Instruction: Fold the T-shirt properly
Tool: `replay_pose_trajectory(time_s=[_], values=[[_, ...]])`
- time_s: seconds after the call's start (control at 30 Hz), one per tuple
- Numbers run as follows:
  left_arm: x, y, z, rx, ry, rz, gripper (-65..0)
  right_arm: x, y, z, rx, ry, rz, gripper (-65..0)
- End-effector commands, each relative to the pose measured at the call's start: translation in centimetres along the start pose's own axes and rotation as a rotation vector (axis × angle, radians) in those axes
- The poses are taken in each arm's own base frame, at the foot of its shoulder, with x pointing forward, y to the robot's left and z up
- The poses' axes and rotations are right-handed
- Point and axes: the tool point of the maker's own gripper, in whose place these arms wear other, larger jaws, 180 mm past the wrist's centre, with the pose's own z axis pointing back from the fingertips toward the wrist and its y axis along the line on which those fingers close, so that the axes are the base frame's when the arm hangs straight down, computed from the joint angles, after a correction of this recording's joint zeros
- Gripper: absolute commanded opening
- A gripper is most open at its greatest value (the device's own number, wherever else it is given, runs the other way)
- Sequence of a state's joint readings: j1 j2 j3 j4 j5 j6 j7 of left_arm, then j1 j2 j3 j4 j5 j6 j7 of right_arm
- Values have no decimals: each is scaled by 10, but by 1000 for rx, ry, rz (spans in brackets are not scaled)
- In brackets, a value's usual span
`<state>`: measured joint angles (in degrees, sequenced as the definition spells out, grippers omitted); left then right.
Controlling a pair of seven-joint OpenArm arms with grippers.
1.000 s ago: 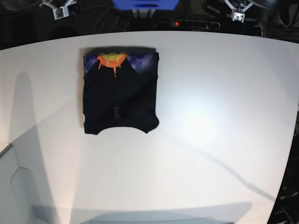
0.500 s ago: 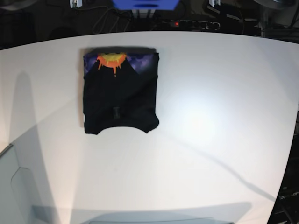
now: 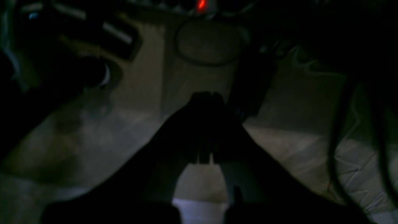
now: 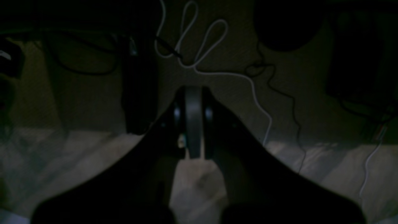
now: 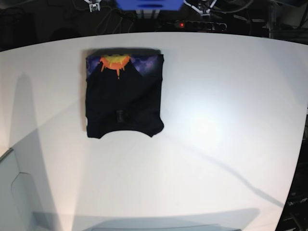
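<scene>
Pulled back further than a second ago and drawn inward along the far edge of the base view: right gripper (image 5: 94, 5) and left gripper (image 5: 202, 6), now only slivers at the top of the frame; no change in the T-shirt (image 5: 122, 101). In the left wrist view, dim and blurred, only dark floor and clutter below, with a red indicator light (image 3: 201, 4) at the top; left gripper (image 3: 205, 99) with fingertips pressed together, nothing between them; no cloth in sight. In the right wrist view, equally dark, a white cable (image 4: 199, 46) looping over the floor; right gripper (image 4: 193, 102) closed as well, a pale strip between the dark fingers looking like its own pad rather than anything held. In the base view, T-shirt folded into a compact rectangle on the white table (image 5: 216, 96), towards the far side and to that view's left, volcano print (image 5: 115, 62) along the far edge, collar curve at the near edge, well apart from both grippers. Probably finished, judging by the neat packet. Possible trouble from here: a stacked layer springing open by itself, or an arm swinging back low and snagging the near corners, dragging the fold askew. No readable brand, label or writing anywhere; a small tab (image 5: 120, 116) near the collar, too small to read.
</scene>
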<state>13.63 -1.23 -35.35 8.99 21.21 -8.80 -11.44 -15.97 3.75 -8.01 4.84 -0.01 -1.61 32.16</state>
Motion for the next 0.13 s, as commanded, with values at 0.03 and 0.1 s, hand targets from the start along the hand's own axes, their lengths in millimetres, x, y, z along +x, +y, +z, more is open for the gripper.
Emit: replay_pose_trajectory(time_s=[0.03,0.1], values=[[-9,6,2,10,14,-4,-650,-8,-1,4,-12,7,6,-650],[-8,8,2,14,12,-6,-650,-8,0,4,-11,7,5,-650]])
